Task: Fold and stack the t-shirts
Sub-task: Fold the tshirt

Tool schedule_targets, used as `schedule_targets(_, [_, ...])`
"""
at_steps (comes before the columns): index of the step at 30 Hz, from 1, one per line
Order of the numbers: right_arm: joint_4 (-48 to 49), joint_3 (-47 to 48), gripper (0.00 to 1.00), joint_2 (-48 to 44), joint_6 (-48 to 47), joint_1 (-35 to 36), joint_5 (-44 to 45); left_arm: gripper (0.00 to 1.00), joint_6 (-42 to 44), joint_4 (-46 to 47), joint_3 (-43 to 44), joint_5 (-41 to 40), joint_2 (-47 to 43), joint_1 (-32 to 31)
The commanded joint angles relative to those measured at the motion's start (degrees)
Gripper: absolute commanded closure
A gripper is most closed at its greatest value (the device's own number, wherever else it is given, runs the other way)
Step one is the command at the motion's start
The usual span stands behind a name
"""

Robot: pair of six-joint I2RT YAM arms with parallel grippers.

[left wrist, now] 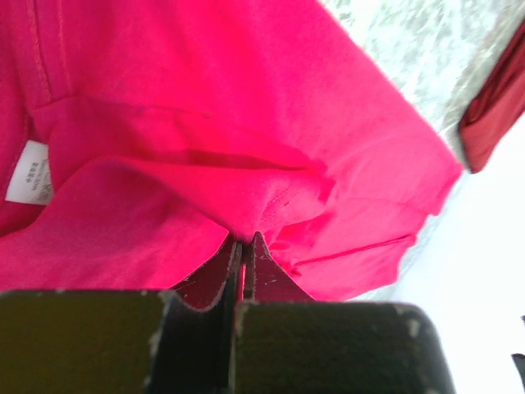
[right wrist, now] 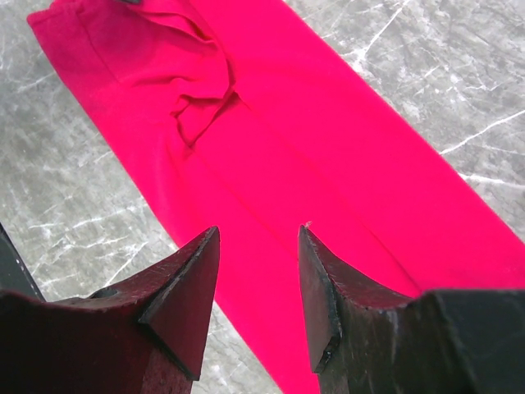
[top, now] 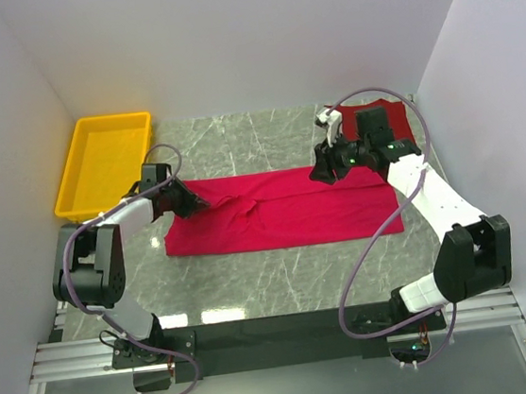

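The crimson-pink t-shirt (top: 283, 209) lies as a long folded strip across the middle of the table. My left gripper (top: 194, 203) is shut on a bunched fold of it near its left end; in the left wrist view the cloth (left wrist: 246, 197) is pinched between the closed jaws, and the white neck label (left wrist: 29, 172) shows at the left. My right gripper (top: 320, 173) is open and empty, above the strip's far edge towards the right; the shirt (right wrist: 328, 164) lies below the spread fingers. The maroon t-shirt (top: 368, 114) lies at the back right, partly hidden by the right arm.
A yellow plastic tray (top: 107, 162) stands at the back left, empty. White walls enclose the table on three sides. Bare marble (top: 282, 280) shows in front of the pink shirt. The maroon shirt's edge shows in the left wrist view (left wrist: 496, 107).
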Motion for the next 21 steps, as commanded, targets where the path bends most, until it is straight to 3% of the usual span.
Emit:
schedule_targets(1, [1.43, -0.51, 0.50, -2.11, 0.59, -0.79, -1.25, 0.99, -2.76, 2.62, 2.46, 1.59, -1.73, 0.95])
schedule_targets(15, [0.72, -0.60, 0.50, -1.58, 0.15, -1.58, -1.86, 0.99, -6.37, 7.64, 8.78, 3.87, 6.44, 4.73])
schedule_targets(16, [0.64, -0.60, 0.50, -1.58, 0.07, -1.75, -1.95, 0.94, -6.11, 7.11, 10.44, 4.22, 7.14, 4.82])
schedule_targets(17, [0.46, -0.51, 0.50, -1.58, -0.11, -1.75, -1.87, 0.83, -5.84, 6.67, 11.16, 4.23, 8.02, 4.82])
schedule_targets(21, [0.02, -0.86, 0.50, -1.84, -0.46, -2.28, -1.60, 0.65, -2.95, 2.91, 13.62, 1.34, 6.80, 5.87])
